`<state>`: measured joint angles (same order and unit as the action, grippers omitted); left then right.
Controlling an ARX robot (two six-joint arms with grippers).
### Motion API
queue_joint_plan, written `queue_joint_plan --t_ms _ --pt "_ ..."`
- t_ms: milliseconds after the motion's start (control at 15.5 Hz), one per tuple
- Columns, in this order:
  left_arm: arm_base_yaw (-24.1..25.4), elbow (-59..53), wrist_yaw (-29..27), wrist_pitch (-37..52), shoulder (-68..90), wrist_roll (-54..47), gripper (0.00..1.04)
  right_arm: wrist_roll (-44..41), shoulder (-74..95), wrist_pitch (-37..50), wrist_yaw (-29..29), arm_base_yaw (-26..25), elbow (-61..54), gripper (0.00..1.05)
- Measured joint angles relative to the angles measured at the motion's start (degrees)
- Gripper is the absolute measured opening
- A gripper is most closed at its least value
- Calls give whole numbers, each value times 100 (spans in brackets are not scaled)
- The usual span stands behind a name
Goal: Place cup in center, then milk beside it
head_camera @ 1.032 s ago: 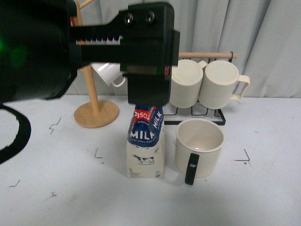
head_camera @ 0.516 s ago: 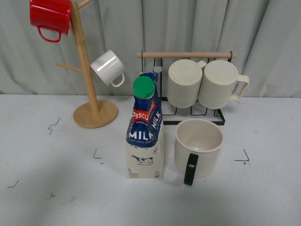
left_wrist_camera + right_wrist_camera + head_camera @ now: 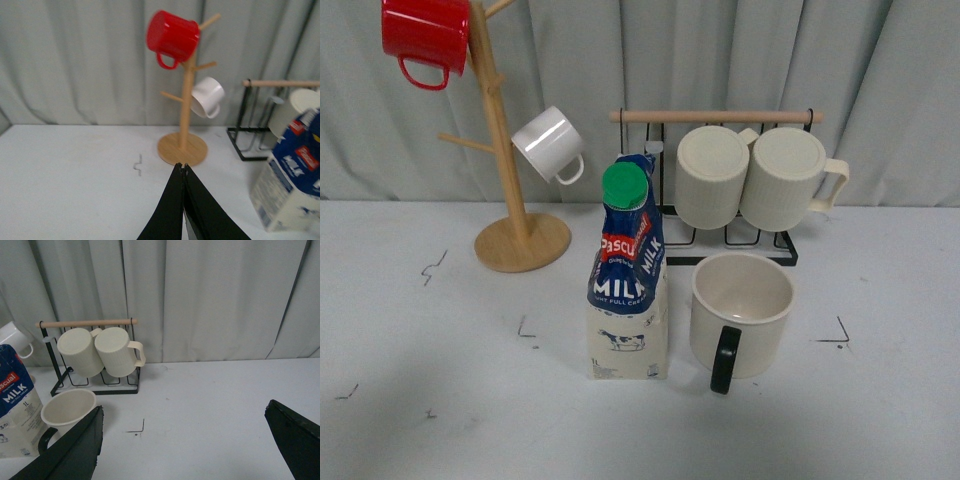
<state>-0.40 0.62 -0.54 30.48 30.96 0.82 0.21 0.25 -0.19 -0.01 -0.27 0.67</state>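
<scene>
The cup (image 3: pixel 742 312), a wide cream mug with a black handle turned toward me, stands upright on the white table right of centre. The milk (image 3: pixel 630 275), a blue and cream carton with a green cap, stands upright just left of it, a small gap apart. Neither gripper shows in the front view. The left gripper (image 3: pixel 183 166) is shut and empty, above the table left of the milk (image 3: pixel 292 175). The right gripper (image 3: pixel 185 420) is wide open and empty, right of the cup (image 3: pixel 67 409) and the milk (image 3: pixel 17 405).
A wooden mug tree (image 3: pixel 510 190) with a red mug (image 3: pixel 425 35) and a small white mug (image 3: pixel 550 145) stands at the back left. A black wire rack (image 3: pixel 720 180) with two ribbed cream mugs (image 3: pixel 750 180) stands behind the cup. Black corner marks (image 3: pixel 838 335) are on the table.
Two seconds ago a black arm filled the upper left of the front view above the milk. It has withdrawn out of that view. The milk and cup have not moved.
</scene>
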Motion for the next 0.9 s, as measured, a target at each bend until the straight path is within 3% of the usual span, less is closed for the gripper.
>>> queue_joint_plan --t_ms 903 --pt "31 -2 55 -2028 -2076 0 2 0 0 -2 0 0 0 98"
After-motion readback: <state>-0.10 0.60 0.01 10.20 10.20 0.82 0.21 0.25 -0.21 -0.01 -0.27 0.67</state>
